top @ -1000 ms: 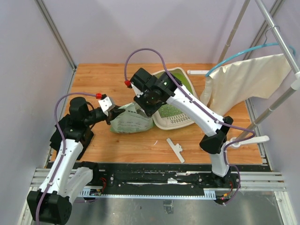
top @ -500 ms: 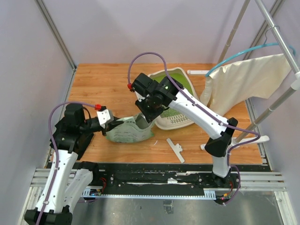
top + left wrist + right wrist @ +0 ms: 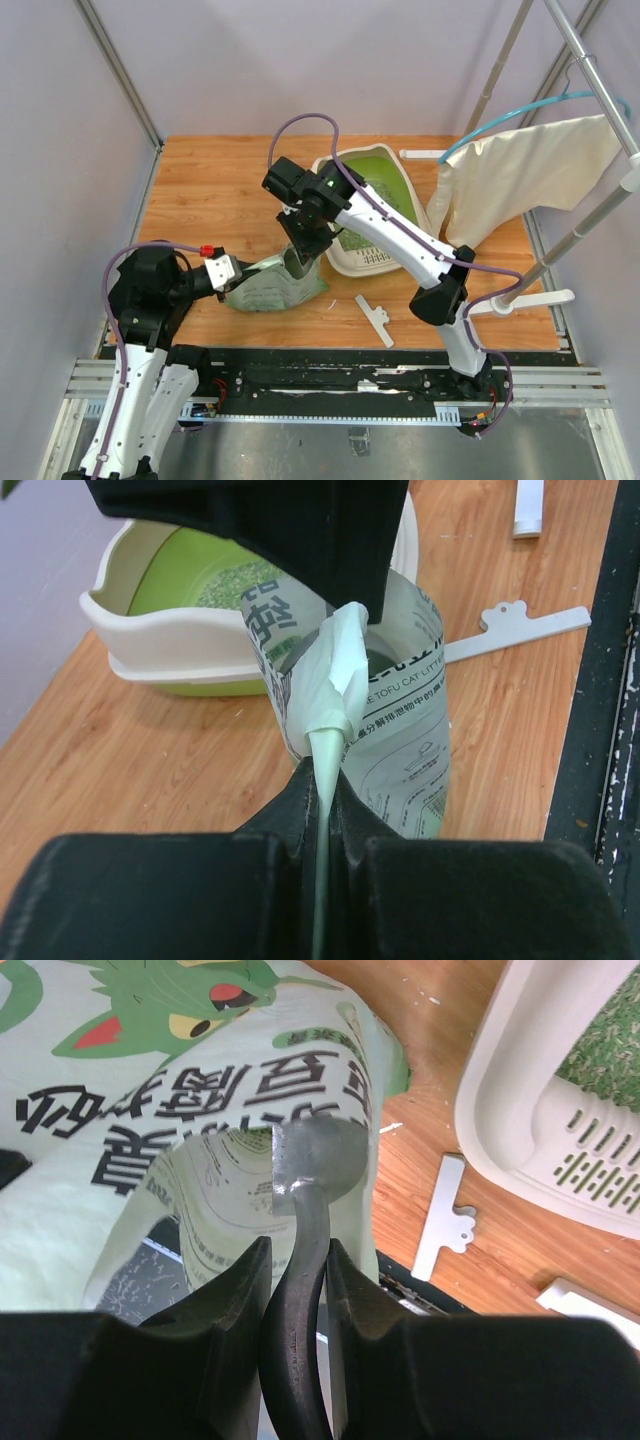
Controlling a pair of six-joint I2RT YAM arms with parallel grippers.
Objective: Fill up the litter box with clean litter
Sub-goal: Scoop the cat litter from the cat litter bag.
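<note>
- Left jaws: clamped on a pinched edge of the bag (image 3: 400, 720).
- Right jaws: closed on the handle of the scoop (image 3: 312, 1165), whose bowl is at the bag's mouth.
- Box (image 3: 365, 264): on the surface (image 3: 210, 180), just beside the bag, with litter (image 3: 235, 580) inside.

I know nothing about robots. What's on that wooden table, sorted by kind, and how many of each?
Robot arms: 2, left, right
Litter box: 1
Litter bag: 1
Metal scoop: 1
Flat white plastic pieces: 2
Total: 7
The white bar at the right edge seems part of the rack, so not counted.
</note>
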